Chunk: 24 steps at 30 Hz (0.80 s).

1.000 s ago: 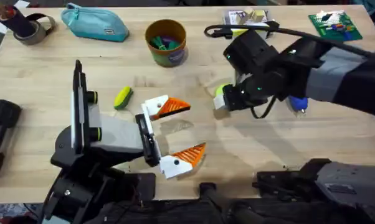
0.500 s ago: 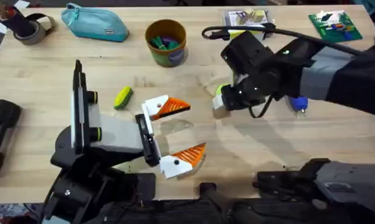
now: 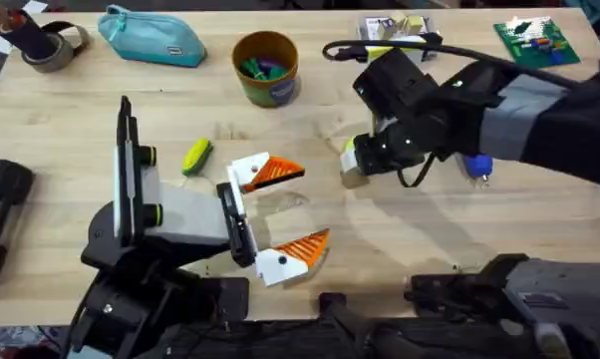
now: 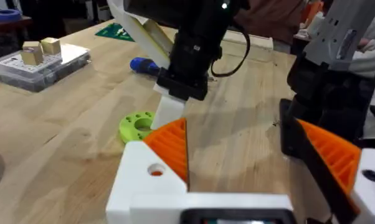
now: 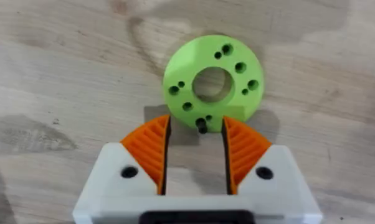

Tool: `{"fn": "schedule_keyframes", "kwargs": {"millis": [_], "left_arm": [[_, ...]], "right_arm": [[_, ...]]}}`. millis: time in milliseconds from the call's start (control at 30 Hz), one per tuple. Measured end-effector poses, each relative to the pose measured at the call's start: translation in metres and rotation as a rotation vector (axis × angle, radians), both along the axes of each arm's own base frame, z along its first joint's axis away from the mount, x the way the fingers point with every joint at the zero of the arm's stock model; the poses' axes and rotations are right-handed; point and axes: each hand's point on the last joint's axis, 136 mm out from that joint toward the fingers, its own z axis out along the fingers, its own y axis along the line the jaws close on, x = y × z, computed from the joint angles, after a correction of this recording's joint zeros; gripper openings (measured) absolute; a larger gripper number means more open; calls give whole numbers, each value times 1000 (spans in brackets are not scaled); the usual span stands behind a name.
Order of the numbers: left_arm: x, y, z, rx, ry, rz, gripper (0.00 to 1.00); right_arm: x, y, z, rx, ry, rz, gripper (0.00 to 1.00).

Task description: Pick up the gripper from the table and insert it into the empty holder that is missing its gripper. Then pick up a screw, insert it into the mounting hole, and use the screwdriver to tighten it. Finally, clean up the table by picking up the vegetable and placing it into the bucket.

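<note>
Counting from the overhead camera, I see two arms, one bucket, one toy corn, one blue screwdriver and one lime-green ring. The bucket is my landmark: tan-yellow, standing upright, with some coloured bits inside. The corn lies nearer to me and a little left of the bucket, just beside my left gripper, whose orange-padded fingers are spread wide with nothing between them. My right gripper hangs low over the table to the right of the bucket, right at the green ring; the screwdriver lies farther right again, partly under that arm. A teal pouch sits left of the bucket.

My right wrist camera gives what the overhead cannot: the ring is a flat disc with a big centre hole and several small holes, and the gripper has its pads a narrow gap apart, a small dark nub on the ring's edge standing between the tips. My left wrist camera shows the ring lying flat on the wood and the screwdriver beyond it.
</note>
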Motion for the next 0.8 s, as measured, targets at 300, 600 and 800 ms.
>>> {"fn": "schedule_keyframes", "kwargs": {"millis": [300, 600, 800], "left_arm": [[0, 0, 0, 0, 0, 0, 990], [0, 0, 0, 0, 0, 0, 990], [0, 0, 0, 0, 0, 0, 990]], "right_arm": [[0, 0, 0, 5, 3, -23, 476], [-1, -1, 0, 5, 6, -29, 476], [-2, -2, -8, -12, 27, -30, 476]]}}
